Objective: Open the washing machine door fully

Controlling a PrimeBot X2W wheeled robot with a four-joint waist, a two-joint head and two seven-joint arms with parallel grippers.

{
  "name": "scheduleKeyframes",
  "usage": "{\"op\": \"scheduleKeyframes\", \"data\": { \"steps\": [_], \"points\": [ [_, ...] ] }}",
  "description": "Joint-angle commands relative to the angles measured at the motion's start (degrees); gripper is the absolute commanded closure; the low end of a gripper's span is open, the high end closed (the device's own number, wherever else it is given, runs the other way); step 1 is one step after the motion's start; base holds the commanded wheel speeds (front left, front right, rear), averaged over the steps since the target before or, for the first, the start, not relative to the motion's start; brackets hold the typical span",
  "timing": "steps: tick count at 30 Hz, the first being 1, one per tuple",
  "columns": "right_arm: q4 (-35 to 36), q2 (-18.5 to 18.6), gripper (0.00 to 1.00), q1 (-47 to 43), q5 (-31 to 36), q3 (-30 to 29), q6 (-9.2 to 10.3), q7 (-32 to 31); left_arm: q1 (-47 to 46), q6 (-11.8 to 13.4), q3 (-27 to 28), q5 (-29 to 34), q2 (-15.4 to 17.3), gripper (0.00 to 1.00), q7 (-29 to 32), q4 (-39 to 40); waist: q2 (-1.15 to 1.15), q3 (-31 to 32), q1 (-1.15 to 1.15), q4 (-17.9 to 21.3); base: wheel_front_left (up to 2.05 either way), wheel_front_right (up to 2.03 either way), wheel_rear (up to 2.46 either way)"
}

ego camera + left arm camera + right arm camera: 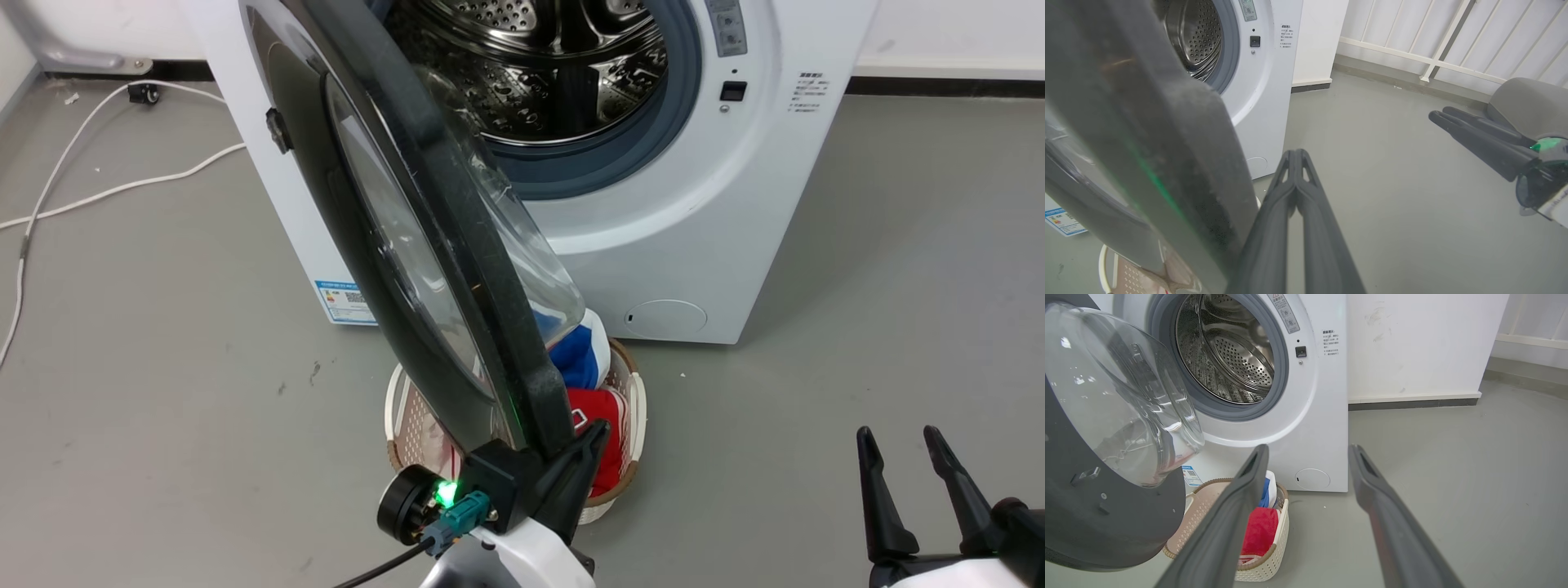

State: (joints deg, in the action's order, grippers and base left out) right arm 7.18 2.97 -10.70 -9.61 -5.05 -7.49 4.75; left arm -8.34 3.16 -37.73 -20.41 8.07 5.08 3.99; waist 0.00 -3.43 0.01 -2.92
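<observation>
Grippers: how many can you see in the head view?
2. The left gripper, shut, is beside the bottom edge of the washing machine door; the right gripper, open, is at lower right. None hidden.

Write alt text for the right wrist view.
The black door stands open at the left, its inner face and clear glass bowl showing, beside the white washer and its steel drum. A basket of red and blue clothes sits on the grey floor; the right claw, open, frames the foreground.
</observation>
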Motion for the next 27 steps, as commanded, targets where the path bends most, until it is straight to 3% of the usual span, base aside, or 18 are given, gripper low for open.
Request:
{"op": "scheduleKeyframes", "data": {
  "steps": [1,10,27],
  "points": [
    [-0.08,-0.15,0.00,0.70,-0.09,-0.11,-0.01,0.19,0.58,0.54,0.43,0.15,0.28,1.00,-0.49,0.16,0.00,-0.39,-0.01,-0.37,0.00,0.00,0.00],
    [-0.19,-0.15,0.00,1.17,0.23,-0.91,-0.01,-0.47,1.23,2.17,1.55,0.00,0.73,1.00,-1.65,0.80,0.00,-1.14,-0.01,-3.75,0.00,0.00,0.00],
    [0.36,-0.12,0.00,1.05,1.02,-1.40,-0.01,-2.21,4.11,4.80,2.44,-0.96,0.03,1.00,-4.80,2.94,0.00,-0.01,-0.01,-15.10,0.00,0.00,0.00]
  ]
}}
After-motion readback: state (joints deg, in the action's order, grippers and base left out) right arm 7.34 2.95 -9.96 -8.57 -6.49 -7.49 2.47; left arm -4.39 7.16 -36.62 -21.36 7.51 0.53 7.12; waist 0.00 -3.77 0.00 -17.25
